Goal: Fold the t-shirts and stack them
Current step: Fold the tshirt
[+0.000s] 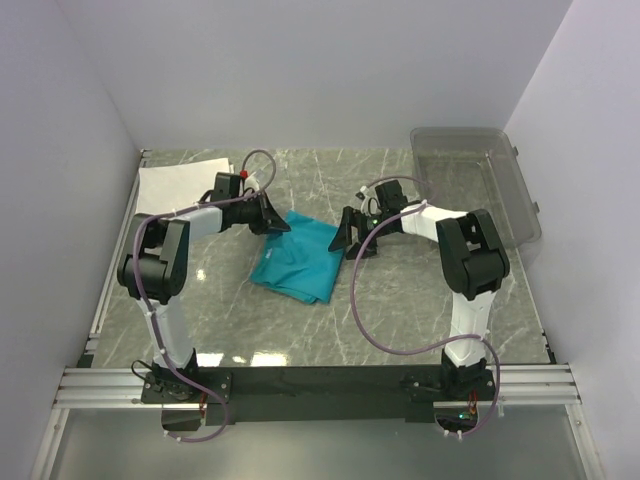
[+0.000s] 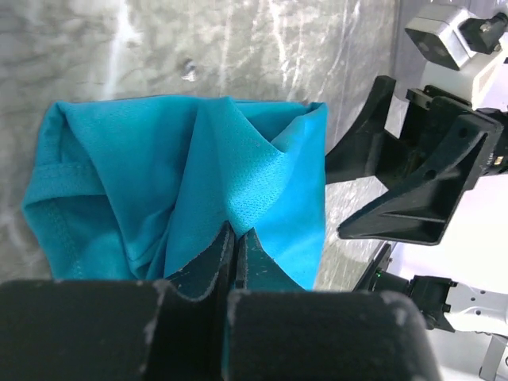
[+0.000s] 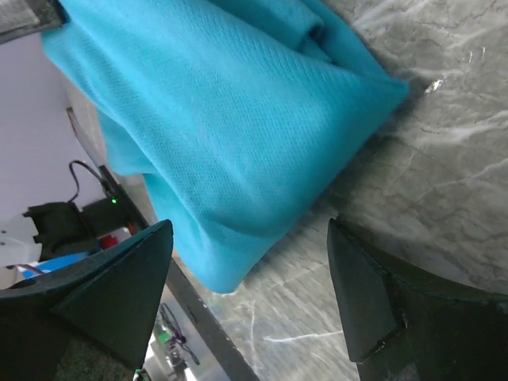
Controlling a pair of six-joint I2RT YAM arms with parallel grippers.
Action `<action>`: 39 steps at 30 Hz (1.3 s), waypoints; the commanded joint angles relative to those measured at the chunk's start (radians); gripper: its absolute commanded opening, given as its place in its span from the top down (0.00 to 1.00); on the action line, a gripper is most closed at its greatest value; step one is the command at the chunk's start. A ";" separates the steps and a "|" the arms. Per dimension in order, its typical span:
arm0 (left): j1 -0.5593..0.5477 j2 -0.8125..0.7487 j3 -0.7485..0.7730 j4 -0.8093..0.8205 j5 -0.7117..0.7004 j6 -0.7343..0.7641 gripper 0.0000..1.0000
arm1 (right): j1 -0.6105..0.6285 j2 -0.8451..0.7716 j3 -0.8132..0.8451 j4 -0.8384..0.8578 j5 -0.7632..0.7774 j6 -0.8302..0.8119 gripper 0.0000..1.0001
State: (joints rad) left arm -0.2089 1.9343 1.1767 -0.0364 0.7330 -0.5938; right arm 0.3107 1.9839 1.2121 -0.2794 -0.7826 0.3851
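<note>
A teal t-shirt (image 1: 300, 262) lies bunched and partly folded in the middle of the table. My left gripper (image 1: 276, 220) is at its far left corner, shut on a pinch of the teal fabric (image 2: 198, 175), which rises to the closed jaw tips (image 2: 235, 236). My right gripper (image 1: 352, 240) stands wide open just off the shirt's right edge, with nothing between its fingers. In the right wrist view, a fold of the shirt (image 3: 222, 119) hangs over the table ahead of the open jaws (image 3: 250, 228). A white folded t-shirt (image 1: 180, 182) lies flat at the far left.
A clear plastic bin (image 1: 478, 185) stands at the far right corner. White walls close in the grey marble table (image 1: 400, 310) on three sides. The right gripper's black fingers (image 2: 397, 190) show to the right in the left wrist view.
</note>
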 commanded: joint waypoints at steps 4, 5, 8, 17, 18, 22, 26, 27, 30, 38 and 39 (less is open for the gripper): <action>0.028 -0.049 -0.046 0.058 0.028 -0.004 0.99 | 0.024 0.052 0.021 0.087 -0.029 0.104 0.15; 0.029 -0.051 -0.055 0.058 0.026 -0.004 0.99 | 0.027 0.071 0.026 0.095 -0.036 0.115 0.15; 0.045 -0.058 -0.074 0.066 0.026 -0.006 0.99 | 0.047 0.102 0.046 0.108 -0.050 0.139 0.18; 0.097 -0.106 -0.129 0.115 0.039 -0.054 0.99 | 0.077 0.174 0.066 0.109 -0.057 0.153 0.57; 0.100 -0.110 -0.134 0.112 0.040 -0.054 0.99 | 0.076 0.171 0.072 0.105 -0.034 0.140 0.62; 0.112 -0.141 -0.169 0.086 0.013 -0.040 0.99 | 0.074 0.159 0.098 0.060 0.026 0.095 0.82; 0.117 -0.159 -0.189 0.040 -0.059 -0.026 0.99 | 0.076 0.110 0.086 0.062 0.062 0.072 0.89; 0.117 -0.166 -0.187 0.039 -0.087 -0.024 0.99 | 0.074 0.095 0.066 0.068 0.068 0.061 0.89; 0.115 -0.175 -0.175 0.039 -0.096 -0.023 0.77 | 0.074 0.029 0.011 0.091 0.100 0.054 0.89; 0.111 -0.261 -0.031 -0.092 -0.168 0.051 0.47 | 0.024 -0.163 -0.143 0.117 0.259 0.107 0.90; 0.111 -0.290 -0.028 -0.115 -0.178 0.072 0.48 | 0.013 -0.183 -0.179 0.121 0.275 0.139 0.82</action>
State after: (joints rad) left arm -0.0978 1.7596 1.0843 -0.0906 0.6075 -0.5938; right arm 0.3626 1.8965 1.0798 -0.1761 -0.6083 0.4831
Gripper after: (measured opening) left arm 0.523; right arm 0.177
